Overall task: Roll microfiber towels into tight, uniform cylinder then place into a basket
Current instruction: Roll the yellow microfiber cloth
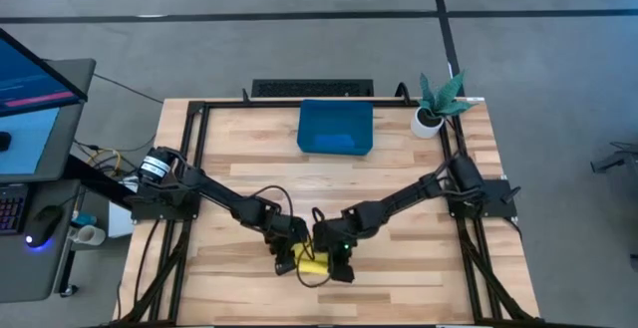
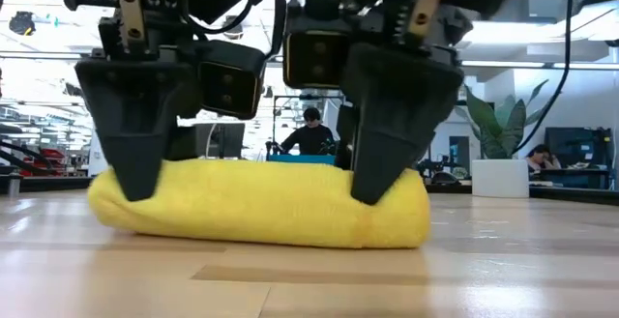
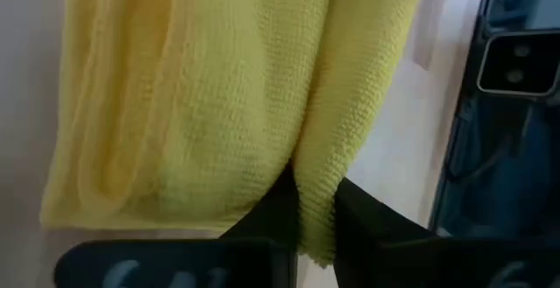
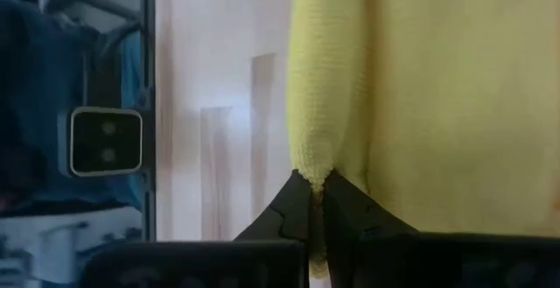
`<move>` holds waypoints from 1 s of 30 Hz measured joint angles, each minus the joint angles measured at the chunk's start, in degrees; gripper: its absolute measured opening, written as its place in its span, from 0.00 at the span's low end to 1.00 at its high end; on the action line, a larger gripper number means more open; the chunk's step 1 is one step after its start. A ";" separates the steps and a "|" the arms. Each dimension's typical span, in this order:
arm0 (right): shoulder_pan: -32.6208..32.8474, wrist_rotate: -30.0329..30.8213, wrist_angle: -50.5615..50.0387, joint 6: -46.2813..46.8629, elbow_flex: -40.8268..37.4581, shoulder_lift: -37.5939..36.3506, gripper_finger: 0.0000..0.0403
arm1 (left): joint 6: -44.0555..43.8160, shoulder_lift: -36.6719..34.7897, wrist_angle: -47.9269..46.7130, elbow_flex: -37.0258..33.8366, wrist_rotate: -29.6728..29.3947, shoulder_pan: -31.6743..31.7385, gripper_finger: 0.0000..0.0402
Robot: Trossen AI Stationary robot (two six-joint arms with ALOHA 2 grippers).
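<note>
One yellow towel (image 2: 261, 202), rolled, pinched by left gripper (image 3: 315, 227) and right gripper (image 4: 317, 202).

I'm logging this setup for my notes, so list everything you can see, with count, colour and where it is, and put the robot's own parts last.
Rolled microfiber towel: one, bright yellow, at the table's near edge, pinched at both ends.
Shallow rectangular basket: one, dark teal-blue, far middle of the table; what it holds cannot be told.
Small plant pot: one, white with green leaves, far right corner.
Wooden table: one, light wood with a black frame.
Computer monitor: one, blue screen, left of the table.
People: at least two, in dark clothes, in the room behind.
Left gripper: one, dark, jaws shut on the towel's left end.
Right gripper: one, dark, jaws shut on the towel's right end.
</note>
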 joint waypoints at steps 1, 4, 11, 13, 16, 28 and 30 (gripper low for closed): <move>-0.63 -0.52 -0.04 1.13 -0.04 0.00 0.07 | -0.08 0.00 -0.06 -0.02 0.74 0.02 0.07; -2.43 -1.66 -0.26 3.81 -0.04 0.00 0.07 | -0.13 0.00 -0.38 -0.07 2.46 0.07 0.09; -5.65 -3.08 -0.65 9.90 -0.04 0.09 0.06 | -0.27 -0.03 -0.88 -0.13 2.01 0.07 0.11; -6.11 -3.05 -0.84 11.30 -0.04 0.09 0.07 | -0.24 -0.07 -1.08 -0.13 1.04 0.04 0.11; -6.38 -3.02 -1.07 11.94 -0.07 0.09 0.06 | 0.69 -0.15 -1.24 -0.13 -0.91 -0.06 0.11; -5.99 -2.23 -1.11 11.26 -0.04 0.07 0.07 | 7.23 -0.25 -1.27 -0.11 -1.38 -0.15 0.33; -5.97 -2.22 -1.11 10.04 -0.04 0.07 0.06 | 7.68 -0.26 -1.27 -0.09 -1.27 -0.15 0.35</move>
